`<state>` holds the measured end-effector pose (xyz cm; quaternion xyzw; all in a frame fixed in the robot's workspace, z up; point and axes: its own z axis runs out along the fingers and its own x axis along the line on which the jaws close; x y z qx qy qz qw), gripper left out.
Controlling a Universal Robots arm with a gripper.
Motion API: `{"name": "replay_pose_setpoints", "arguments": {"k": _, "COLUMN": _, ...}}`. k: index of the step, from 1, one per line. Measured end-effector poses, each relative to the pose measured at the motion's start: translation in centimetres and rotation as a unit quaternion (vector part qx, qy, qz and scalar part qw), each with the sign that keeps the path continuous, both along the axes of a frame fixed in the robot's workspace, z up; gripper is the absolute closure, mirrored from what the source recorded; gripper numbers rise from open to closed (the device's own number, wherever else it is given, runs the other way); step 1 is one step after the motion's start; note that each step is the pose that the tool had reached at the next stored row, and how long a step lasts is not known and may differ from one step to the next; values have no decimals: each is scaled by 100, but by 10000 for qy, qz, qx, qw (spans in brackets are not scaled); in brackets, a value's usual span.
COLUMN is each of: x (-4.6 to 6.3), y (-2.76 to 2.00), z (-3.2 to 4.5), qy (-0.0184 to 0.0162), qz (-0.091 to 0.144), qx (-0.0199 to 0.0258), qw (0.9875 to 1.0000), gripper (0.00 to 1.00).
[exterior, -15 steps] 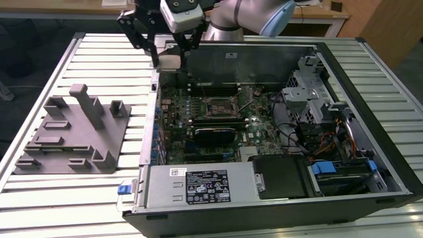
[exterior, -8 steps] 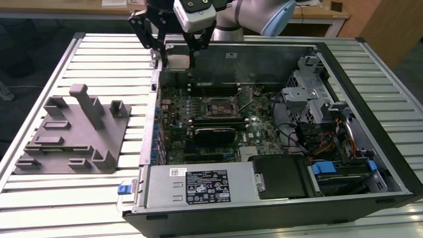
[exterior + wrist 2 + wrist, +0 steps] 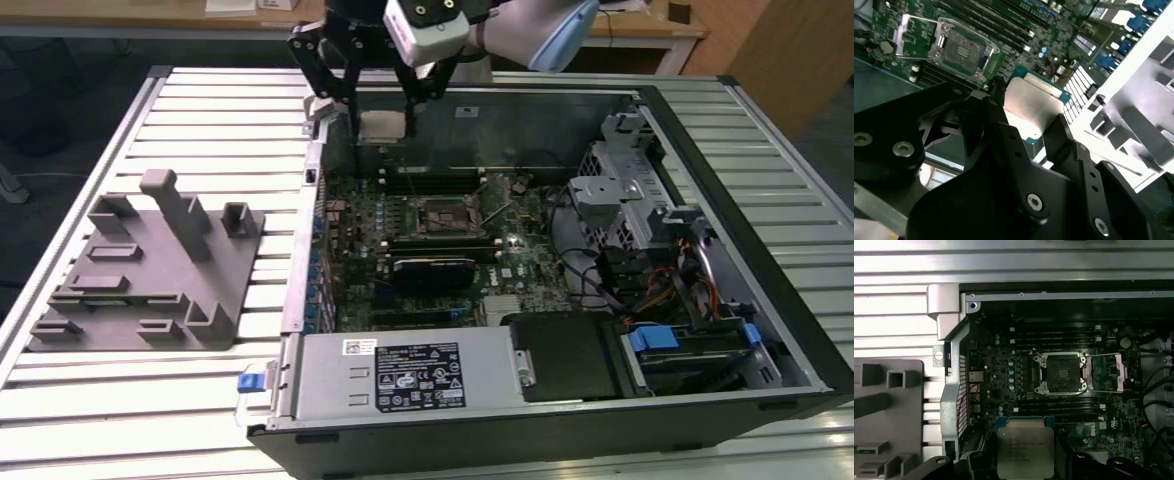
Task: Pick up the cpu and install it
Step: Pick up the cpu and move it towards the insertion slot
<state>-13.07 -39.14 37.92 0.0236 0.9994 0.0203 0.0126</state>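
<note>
While the jaws grip the cpu [image 3: 1025,447] above the board [image 3: 999,365], its socket [image 3: 1063,371] lies open nearby, fixture [image 3: 147,270] on the bench [image 3: 80,130].

Computer case [image 3: 561,115], open side up: free entry from above; socket [image 3: 442,216] uncovered, load plate [image 3: 1106,371] swung aside, open air over it; low memory slots [image 3: 427,178] flank it; drive cage [image 3: 621,185] and cable bundle [image 3: 607,275] crowd the case's edge at the exterior view's right; power supply [image 3: 400,372] blocks the edge nearest the exterior camera; grey fixture [image 3: 147,265] stands on the table [image 3: 200,100] outside the case wall; gripper [image 3: 382,130], clamping the cpu [image 3: 382,122], hangs above the far edge.
</note>
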Motion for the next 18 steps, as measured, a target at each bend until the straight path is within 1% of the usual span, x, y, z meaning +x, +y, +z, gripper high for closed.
{"name": "replay_pose_setpoints", "arguments": {"k": 6, "x": 116, "y": 6, "z": -101, "qy": -1, "qz": -1, "qx": 1, "qw": 10000, "gripper": 45}}
{"name": "replay_pose_setpoints", "arguments": {"k": 18, "x": 257, "y": 13, "z": -318, "qy": 0, "qz": -1, "qx": 0, "qw": 10000, "gripper": 45}}
